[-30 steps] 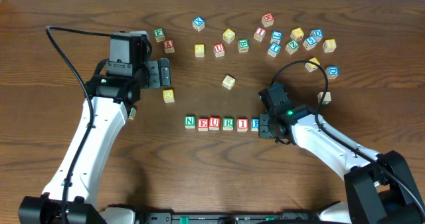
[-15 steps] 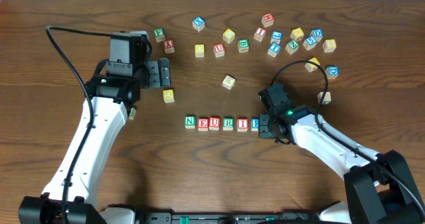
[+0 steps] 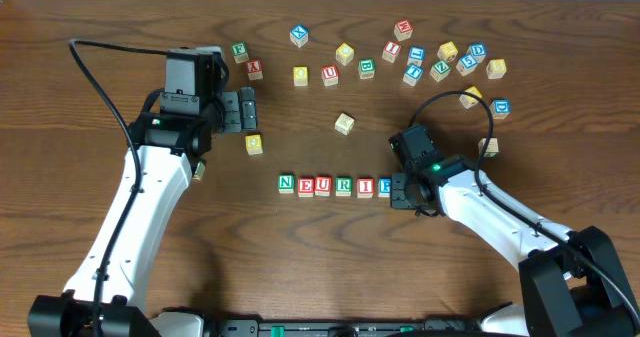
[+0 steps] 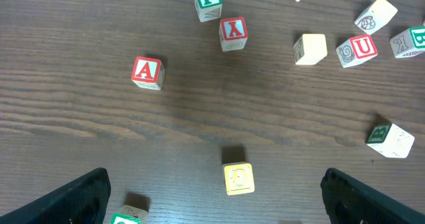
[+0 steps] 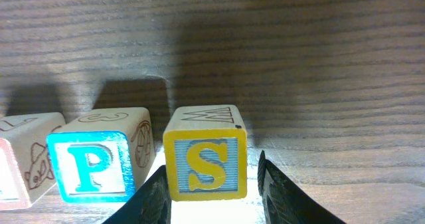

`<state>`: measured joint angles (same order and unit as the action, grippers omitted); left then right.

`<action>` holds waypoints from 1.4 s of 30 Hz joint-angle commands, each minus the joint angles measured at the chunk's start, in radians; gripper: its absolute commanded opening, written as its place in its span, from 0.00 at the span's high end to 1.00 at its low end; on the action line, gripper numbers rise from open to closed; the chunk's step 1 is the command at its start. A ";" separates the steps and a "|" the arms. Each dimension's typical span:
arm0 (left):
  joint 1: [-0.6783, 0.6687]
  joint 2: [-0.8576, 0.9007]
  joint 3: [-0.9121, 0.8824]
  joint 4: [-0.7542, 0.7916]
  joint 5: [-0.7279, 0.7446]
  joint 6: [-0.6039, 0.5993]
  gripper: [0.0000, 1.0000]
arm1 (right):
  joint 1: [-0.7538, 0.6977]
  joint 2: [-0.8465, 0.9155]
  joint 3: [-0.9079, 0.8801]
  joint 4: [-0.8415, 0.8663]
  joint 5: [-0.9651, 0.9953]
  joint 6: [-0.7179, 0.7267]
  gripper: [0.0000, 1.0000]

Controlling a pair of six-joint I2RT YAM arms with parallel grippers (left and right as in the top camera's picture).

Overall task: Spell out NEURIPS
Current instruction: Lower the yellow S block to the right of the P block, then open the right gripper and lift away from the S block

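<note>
S cube (image 5: 204, 161) is between the right gripper's part-open fingers, just beside P (image 5: 93, 165), seemingly resting on the table (image 5: 299, 51); the left gripper (image 4: 219, 201) is held wide apart.

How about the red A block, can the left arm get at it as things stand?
Probably yes. The left gripper is open and empty, and the red A block sits by itself in its wrist view, with nothing touching or covering it; the way looks free.
</note>
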<state>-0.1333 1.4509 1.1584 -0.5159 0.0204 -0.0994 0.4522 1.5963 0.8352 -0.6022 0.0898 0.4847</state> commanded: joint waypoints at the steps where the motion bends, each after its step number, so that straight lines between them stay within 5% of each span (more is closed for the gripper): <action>1: 0.004 -0.016 0.024 0.000 -0.005 0.010 0.00 | -0.006 -0.010 0.023 -0.001 0.016 -0.011 0.62; 42: 0.004 -0.016 0.024 0.000 -0.005 0.010 0.00 | -0.048 -0.132 0.071 -0.210 0.243 0.076 0.62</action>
<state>-0.1333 1.4509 1.1584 -0.5159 0.0204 -0.0994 0.4103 1.4780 0.9005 -0.8062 0.3115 0.5312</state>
